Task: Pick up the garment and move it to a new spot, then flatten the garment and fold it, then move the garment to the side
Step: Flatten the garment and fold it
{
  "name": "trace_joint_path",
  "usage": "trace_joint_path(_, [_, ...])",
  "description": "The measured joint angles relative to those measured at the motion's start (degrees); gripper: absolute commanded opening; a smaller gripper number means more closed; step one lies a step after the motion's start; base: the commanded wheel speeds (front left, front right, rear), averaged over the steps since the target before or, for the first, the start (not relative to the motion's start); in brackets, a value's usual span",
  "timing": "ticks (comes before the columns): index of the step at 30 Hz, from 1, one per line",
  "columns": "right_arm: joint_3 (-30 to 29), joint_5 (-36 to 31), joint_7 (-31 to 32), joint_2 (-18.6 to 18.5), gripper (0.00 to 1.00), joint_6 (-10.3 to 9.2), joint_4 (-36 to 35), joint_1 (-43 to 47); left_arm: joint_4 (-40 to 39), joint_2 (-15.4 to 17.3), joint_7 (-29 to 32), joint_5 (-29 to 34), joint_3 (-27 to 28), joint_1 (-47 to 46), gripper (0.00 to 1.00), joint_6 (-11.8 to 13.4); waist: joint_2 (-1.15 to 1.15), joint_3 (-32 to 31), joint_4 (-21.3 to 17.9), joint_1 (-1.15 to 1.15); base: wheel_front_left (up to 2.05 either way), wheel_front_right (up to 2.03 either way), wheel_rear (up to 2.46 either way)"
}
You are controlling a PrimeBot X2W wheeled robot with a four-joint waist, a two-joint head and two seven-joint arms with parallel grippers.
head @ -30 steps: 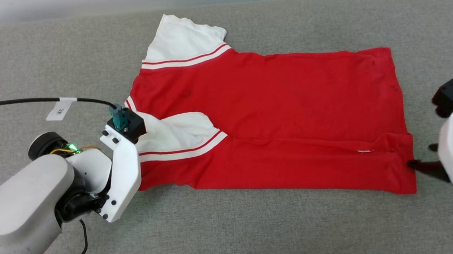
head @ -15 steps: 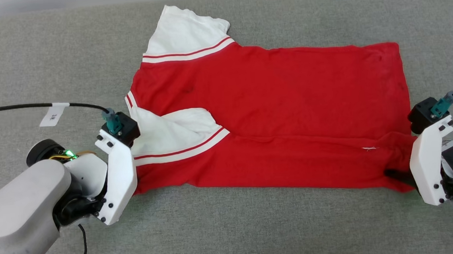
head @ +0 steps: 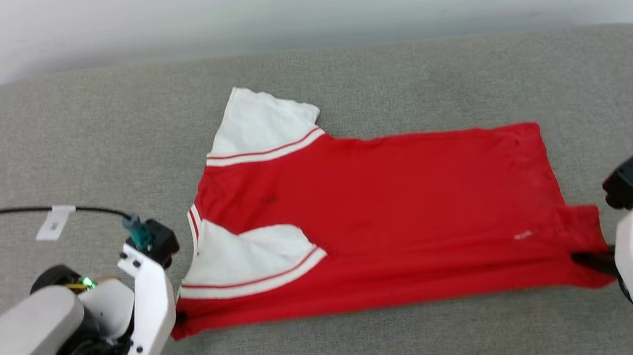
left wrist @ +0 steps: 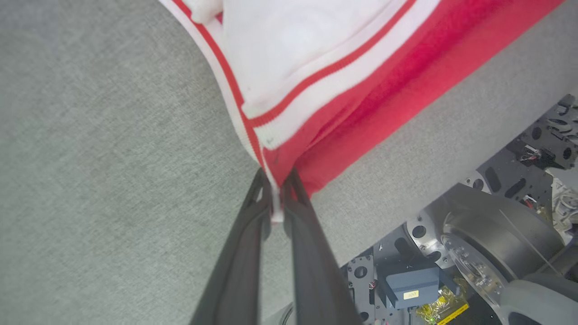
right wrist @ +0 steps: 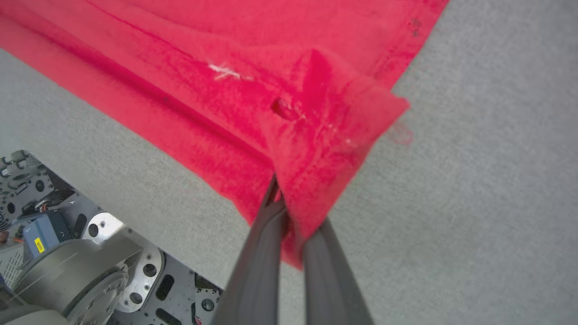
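Left gripper (left wrist: 276, 189) fingers pinch shut on the red jersey T-shirt's (head: 384, 195) sleeve-end corner. Right gripper (right wrist: 289, 212) fingers pinch its hem corner by the bench's (head: 328, 349) near edge, presumably to fold.

A white tag (head: 55, 222) on the black cable (head: 7, 212) at the near left carries dark marks too blurred to read. In the left wrist view, a small pale label (left wrist: 410, 294) on a blue-grey box (left wrist: 406, 280) shows three characters, perhaps "300". In the right wrist view, a yellow label (right wrist: 38, 246) bears digits too small to make out.
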Motion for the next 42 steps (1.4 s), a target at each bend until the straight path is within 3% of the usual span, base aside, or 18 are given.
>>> trace_joint_path(6, [0.54, 1.26, -0.54, -1.25, 0.0, 0.0, -0.46, 5.66, -1.97, 0.4, -1.24, -1.07, -1.59, 5.14, 0.0, 1.77, 0.0, -0.3, -0.01, 0.0, 0.0, 0.0, 0.0])
trace_joint_path(12, [1.13, -0.29, -1.41, 1.56, 0.0, 0.0, 3.72, 7.81, -1.4, -0.46, -1.71, -0.86, -2.63, 6.59, 0.0, 2.38, 0.0, 0.54, 0.29, 0.0, 0.0, 0.0, 0.0])
trace_joint_path(13, [1.18, -0.57, -1.85, 2.07, 0.0, 0.0, 4.37, 7.92, -1.11, -0.79, -2.09, -0.71, -2.55, 6.58, 0.56, 2.71, 0.0, 0.61, 0.39, 0.0, 0.0, 0.0, 0.0])
trace_joint_path(14, [0.91, -1.34, -2.83, 2.52, 0.25, 0.0, 5.17, 7.94, -0.88, -1.18, -2.6, -0.71, -2.27, 6.55, 1.0, 2.91, 0.0, 0.63, 0.5, 0.0, 0.0, 0.0, 0.0])
trace_joint_path(15, [0.78, -2.61, -3.85, 2.64, 1.0, 0.0, 5.38, 7.92, -0.76, -1.29, -2.98, -0.58, -2.04, 6.44, 1.0, 2.91, 0.0, 0.57, 0.61, 0.0, 0.0, 0.0, 0.0])
trace_joint_path(22, [-4.44, -9.35, -14.62, 2.56, 1.0, -0.02, 2.01, 6.71, -0.71, 0.51, -7.5, 1.12, 1.93, 2.52, 1.0, 3.34, 0.0, -1.0, 0.34, 0.0, 0.0, 0.0, 0.0])
trace_joint_path(26, [-13.74, -16.24, -26.66, 5.58, 1.0, -0.03, 0.04, 5.7, -0.23, 0.79, -11.54, 4.54, 4.57, -1.64, 1.0, 4.25, 0.0, -1.27, -0.69, 0.0, 0.0, 0.0, 0.0])
trace_joint_path(36, [-35.09, -33.89, -42.35, 23.35, 1.0, -0.03, -11.35, 12.3, 5.78, -2.27, -18.91, 8.0, 9.94, -10.75, 1.0, 5.57, 0.0, 1.75, -4.31, 0.0, 0.0, 0.0, 0.0])
trace_joint_path(42, [-42.43, -40.98, -46.58, 33.06, 1.0, -0.03, -17.83, 18.86, 9.81, -3.74, -17.3, 7.6, 11.79, -16.89, 1.0, 4.8, 0.0, 5.28, -6.61, 0.0, 0.0, 0.0, 0.0])
